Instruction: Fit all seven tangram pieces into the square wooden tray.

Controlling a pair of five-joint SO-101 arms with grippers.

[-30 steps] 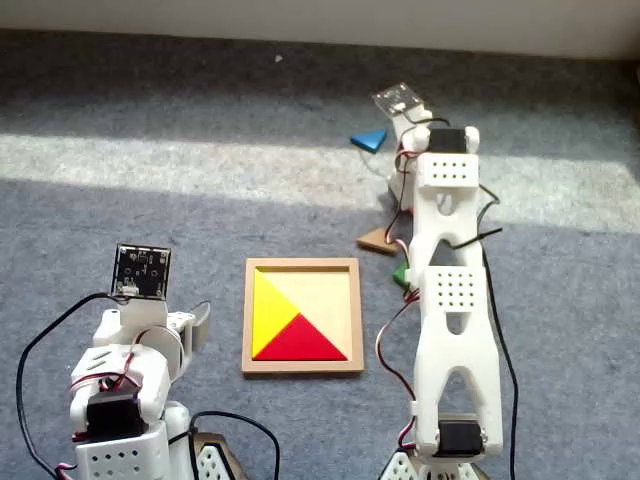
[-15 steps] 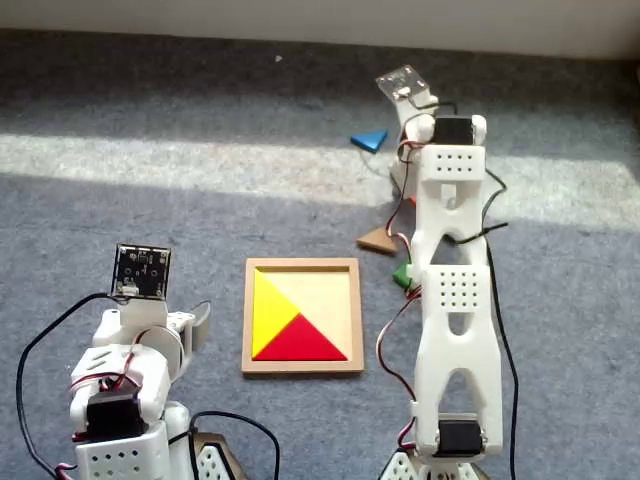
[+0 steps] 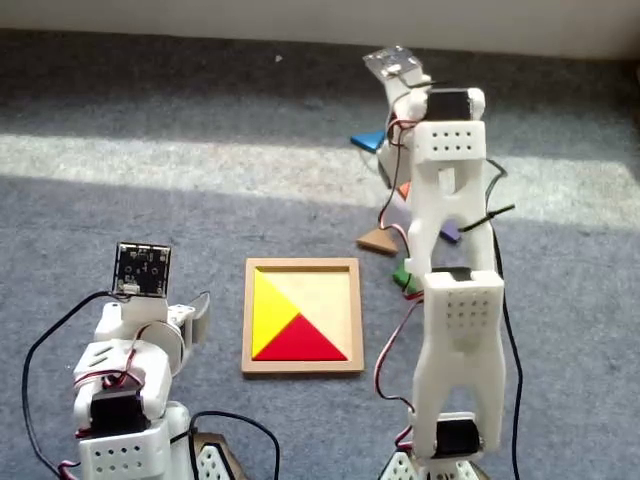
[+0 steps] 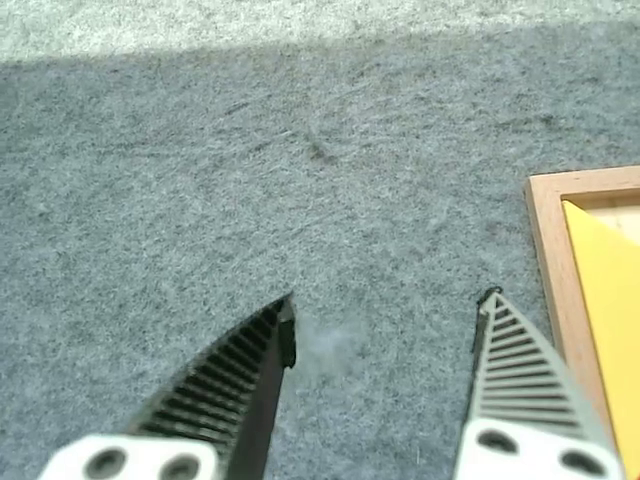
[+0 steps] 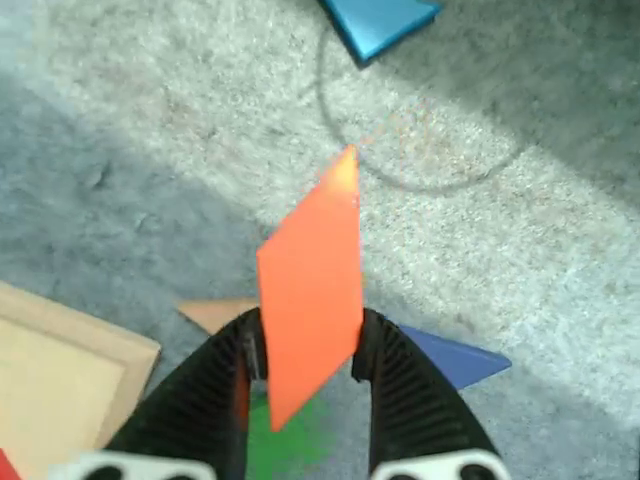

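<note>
Two pieces sit in the wooden tray (image 3: 300, 265): yellow triangle (image 3: 268, 310) and red triangle (image 3: 300, 340). Right gripper (image 5: 305, 345) is clamped on the orange parallelogram (image 5: 310, 290), at 1 o'clock from the tray. Left gripper (image 4: 385, 320) rests at 9 o'clock, jaws apart. Risk: the narrow edge grip may let the parallelogram pivot and catch the tray rim.

parallelogram (image 5: 310, 290) orange | triangle (image 5: 380, 22) blue | tray (image 3: 303, 265) tan | carpet (image 4: 200, 150) grey

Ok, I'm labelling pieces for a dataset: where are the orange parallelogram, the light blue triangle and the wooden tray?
orange parallelogram (image 5: 308, 280), right wrist view, middle of its face.
light blue triangle (image 5: 380, 22), right wrist view, on its top face.
wooden tray (image 3: 300, 264), high view, on its far rim.
</note>
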